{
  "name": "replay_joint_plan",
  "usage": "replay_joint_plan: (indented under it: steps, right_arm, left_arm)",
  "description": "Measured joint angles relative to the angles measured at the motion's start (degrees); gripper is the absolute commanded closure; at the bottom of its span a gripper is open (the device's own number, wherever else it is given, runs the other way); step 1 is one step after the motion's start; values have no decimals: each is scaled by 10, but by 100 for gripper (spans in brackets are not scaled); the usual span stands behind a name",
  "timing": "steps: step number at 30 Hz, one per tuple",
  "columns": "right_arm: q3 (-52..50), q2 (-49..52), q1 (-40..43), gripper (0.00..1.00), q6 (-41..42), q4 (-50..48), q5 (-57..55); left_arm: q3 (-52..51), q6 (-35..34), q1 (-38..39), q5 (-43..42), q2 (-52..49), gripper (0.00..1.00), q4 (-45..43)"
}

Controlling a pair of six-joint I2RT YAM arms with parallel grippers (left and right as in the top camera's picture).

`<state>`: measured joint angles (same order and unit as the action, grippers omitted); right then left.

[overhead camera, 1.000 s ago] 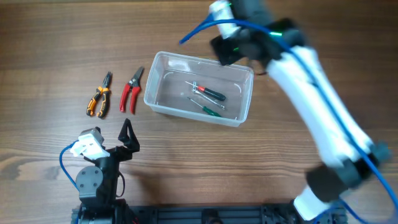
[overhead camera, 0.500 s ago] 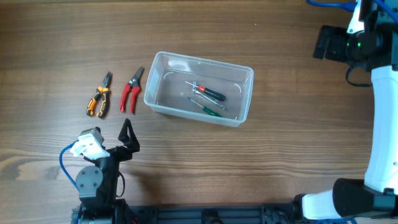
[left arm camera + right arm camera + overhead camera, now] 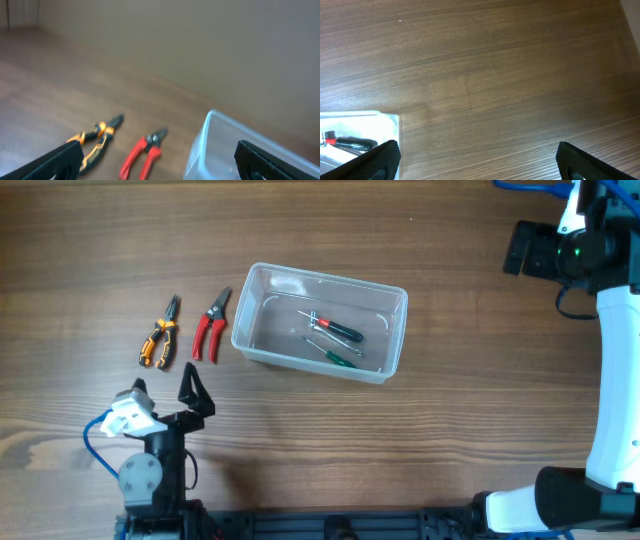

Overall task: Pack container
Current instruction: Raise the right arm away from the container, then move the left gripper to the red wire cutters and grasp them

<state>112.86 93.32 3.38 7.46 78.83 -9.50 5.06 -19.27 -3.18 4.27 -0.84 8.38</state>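
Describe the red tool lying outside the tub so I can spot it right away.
Find the clear container in the centre of the overhead view. Two hand tools lie side by side off its left wall; the red-handled cutters are the one nearer it. Its neighbour farther left, the pliers, has orange-and-black handles instead.

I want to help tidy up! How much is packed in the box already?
The red-and-black-handled screwdriver and green-handled screwdriver lie inside the clear plastic tub. Nothing is in hand: left gripper and right gripper are open, empty. Left to pack: orange-and-black pliers and red-handled cutters beside the tub.
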Motion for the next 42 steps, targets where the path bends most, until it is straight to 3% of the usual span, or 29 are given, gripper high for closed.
replay_joint_plan:
  steps: [4,8,10,12,17,20,24,25,26,27,31,42]
  right_arm:
    - [0,0,0,0,0,0,0]
    - [0,0,0,0,0,0,0]
    - [0,0,0,0,0,0,0]
    - [-1,1,0,0,0,3,0]
    - [-1,1,0,0,0,0,0]
    - [-1,1,0,0,0,0,0]
    - [-1,1,0,0,0,1,0]
    - [-1,1,0,0,0,0,0]
    - [-1,1,0,0,0,0,0]
    - [-1,1,0,0,0,0,0]
    - [-1,1,0,0,0,0,0]
    - [-1,1,0,0,0,0,0]
  left_arm:
    - [31,2,0,0,-28,1,49]
    - [174,48,0,3,-186,0,114]
    - [293,84,0,4,-306,0,151]
    - [421,115,0,4,-431,0,283]
    - [738,187,0,4,-758,0,479]
    - [851,211,0,4,-890,0,500]
    - [875,222,0,3,-953,0,504]
    - [875,229,0,3,-960,4,506]
    - [875,235,0,2,-964,15,506]
    - [875,256,0,-6,-969,32,507]
    - [878,340,0,-34,-990,59,525]
    - [880,388,0,-68,-1129,62,557]
